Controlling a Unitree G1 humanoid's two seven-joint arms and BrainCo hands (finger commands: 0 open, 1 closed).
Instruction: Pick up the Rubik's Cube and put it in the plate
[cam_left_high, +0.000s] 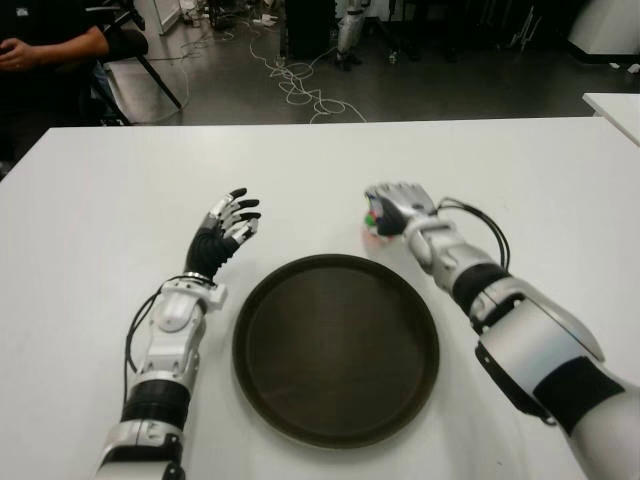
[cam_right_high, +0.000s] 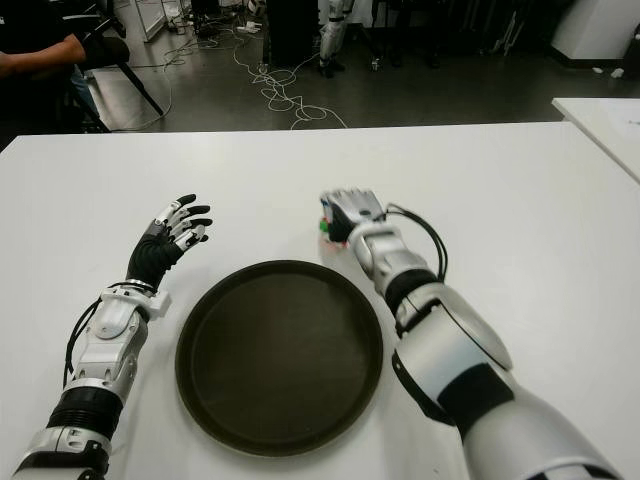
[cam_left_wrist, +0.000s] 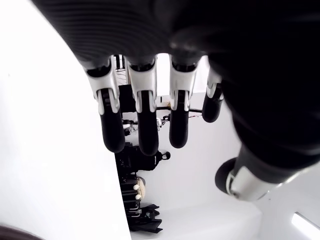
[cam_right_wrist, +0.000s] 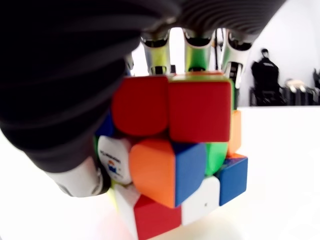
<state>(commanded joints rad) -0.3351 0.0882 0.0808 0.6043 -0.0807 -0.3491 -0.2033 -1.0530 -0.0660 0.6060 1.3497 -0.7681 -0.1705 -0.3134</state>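
The Rubik's Cube (cam_right_wrist: 180, 150), its layers twisted out of line, sits inside my right hand (cam_left_high: 395, 205). The fingers curl over its far side and the thumb presses its near side. In the eye views only a bit of the cube (cam_left_high: 372, 220) shows under the hand, just beyond the far right rim of the plate. I cannot tell whether the cube touches the table. The dark round plate (cam_left_high: 335, 350) lies in front of me with nothing in it. My left hand (cam_left_high: 228, 228) hovers left of the plate, fingers (cam_left_wrist: 145, 130) spread and holding nothing.
The white table (cam_left_high: 120, 200) stretches wide on both sides. A person's arm (cam_left_high: 40, 45) shows at the far left beyond the table. Cables (cam_left_high: 300, 85) lie on the floor behind, and another white table corner (cam_left_high: 615, 105) stands at the right.
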